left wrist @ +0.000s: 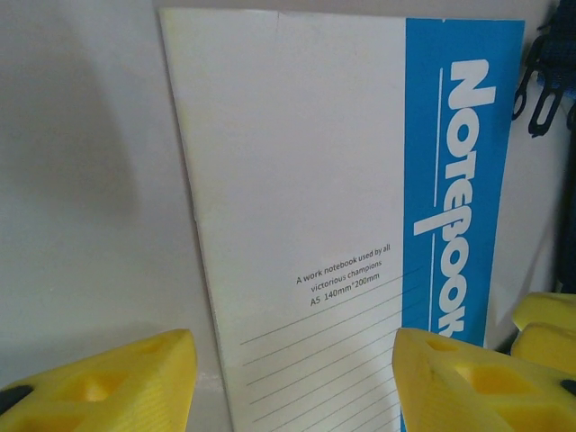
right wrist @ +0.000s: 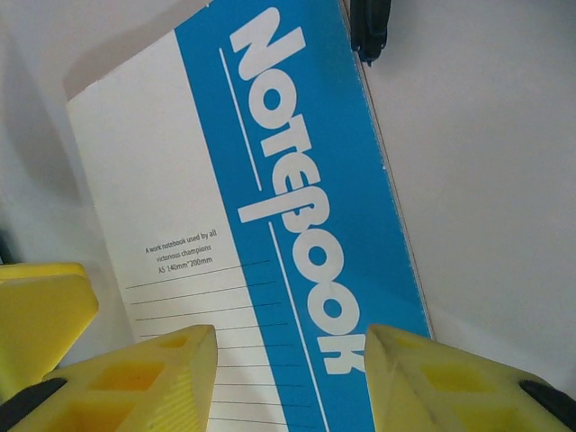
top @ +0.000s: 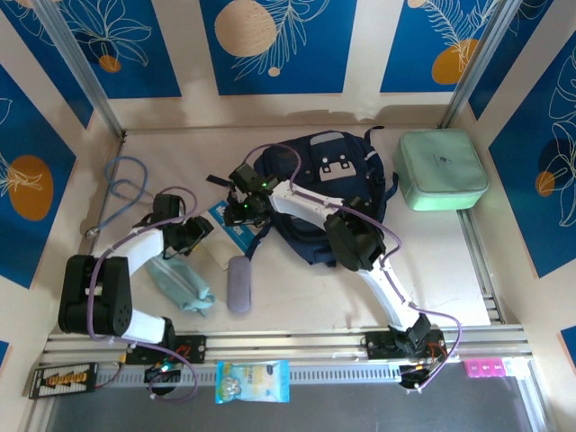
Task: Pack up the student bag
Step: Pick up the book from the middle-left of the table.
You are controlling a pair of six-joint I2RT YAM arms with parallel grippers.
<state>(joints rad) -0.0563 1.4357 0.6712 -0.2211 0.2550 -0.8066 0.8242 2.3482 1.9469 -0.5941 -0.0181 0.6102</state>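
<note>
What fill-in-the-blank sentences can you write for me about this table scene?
1. The notebook has a ___ band on its white cover.
2. In the top view, the mint green case lies to the ___ of the student bag.
3. The left gripper has ___ fingers.
Missing words: blue; right; yellow.
</note>
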